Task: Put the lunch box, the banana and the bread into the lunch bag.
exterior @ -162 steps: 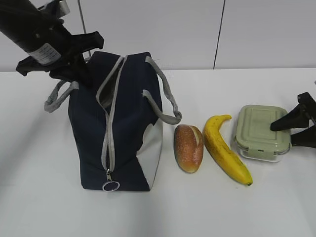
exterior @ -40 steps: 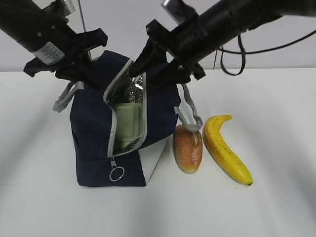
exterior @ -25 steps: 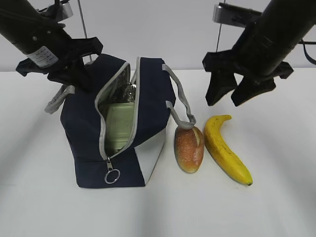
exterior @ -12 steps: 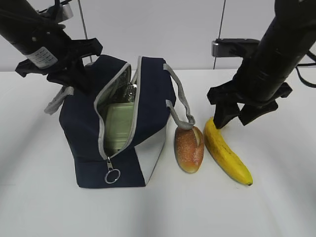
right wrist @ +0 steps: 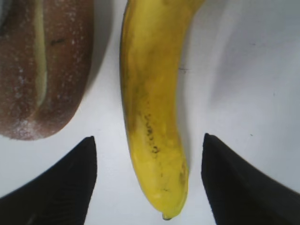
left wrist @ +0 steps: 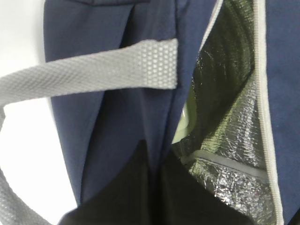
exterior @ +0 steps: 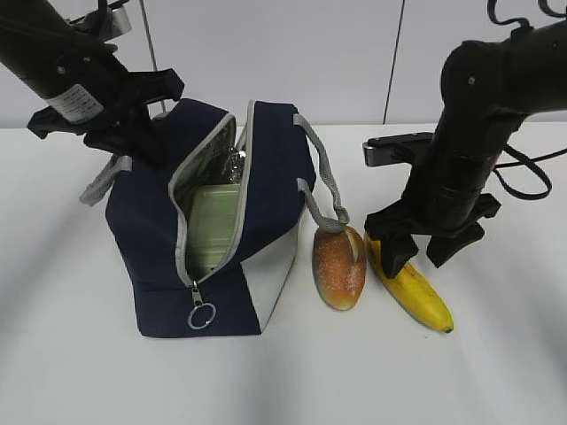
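— Fingers first, far left: the left gripper point(exterior: 133, 133) is pressed onto the rear top edge of the lunch bag point(exterior: 155, 230), its dark fingers pinched onto the navy fabric by the grey strap point(exterior: 99, 180). From its wrist camera the black fingertips point(left wrist: 154, 197) close together on a fold of that cloth. So it has the bag in its grip.

— And the bag itself?

— Standing on the white table point(exterior: 71, 354), zipper open along the top and down the front, metal ring pull point(exterior: 201, 316) hanging low. Silver lining point(left wrist: 229, 140) shows inside, and the pale green lid of the lunch box point(exterior: 213, 221) sits in the opening, on its edge, fully inside the bag.

— Moving right?

— The bread point(exterior: 338, 266) lies on the table just beside the bag's white side panel, with the near strap handle point(exterior: 323, 190) drooping onto its far end. Next comes the banana point(exterior: 416, 292), lying close alongside the bread but not touching it, dark tip toward the camera.

— And the right arm?

— The right gripper point(exterior: 423, 252) is down over the banana's far half, fingers spread wide. In its wrist view the two black fingers point(right wrist: 61, 187) straddle the fruit, one on each side with white table showing in both gaps. Open, holding nothing; the banana rests flat on the table between them.
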Robot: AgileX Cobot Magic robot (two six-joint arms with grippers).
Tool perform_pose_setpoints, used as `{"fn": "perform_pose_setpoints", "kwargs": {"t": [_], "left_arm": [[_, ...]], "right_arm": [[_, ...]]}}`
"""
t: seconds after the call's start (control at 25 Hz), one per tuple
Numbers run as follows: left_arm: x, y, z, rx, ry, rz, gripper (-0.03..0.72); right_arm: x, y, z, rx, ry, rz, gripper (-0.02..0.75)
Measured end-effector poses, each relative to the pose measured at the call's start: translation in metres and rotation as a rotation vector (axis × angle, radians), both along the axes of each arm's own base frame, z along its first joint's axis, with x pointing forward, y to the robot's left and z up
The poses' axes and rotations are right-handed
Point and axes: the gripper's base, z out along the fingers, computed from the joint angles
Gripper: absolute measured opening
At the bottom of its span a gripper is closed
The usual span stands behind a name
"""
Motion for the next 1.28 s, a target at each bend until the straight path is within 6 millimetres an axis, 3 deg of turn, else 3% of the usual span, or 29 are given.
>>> {"fn": "perform_pose_setpoints", "kwargs": {"t": [0.52,1.0,1.28], "left_arm": [[0.000,0.000,0.000,0.000,0.001,0.000,-0.003],[0.000,0.000,0.000,0.000,0.001,0.000,-0.003],[0.000,0.000,0.000,0.000,0.001,0.000,-0.003]], "right_arm": [[0.010,0.003,-0.028,-0.004,-0.011,-0.002,0.463],[0.014,0.004,-0.036,-0.003,-0.021,0.006,0.455],[0.014,0.004,-0.036,0.003,-0.021,0.002,0.283]]}}
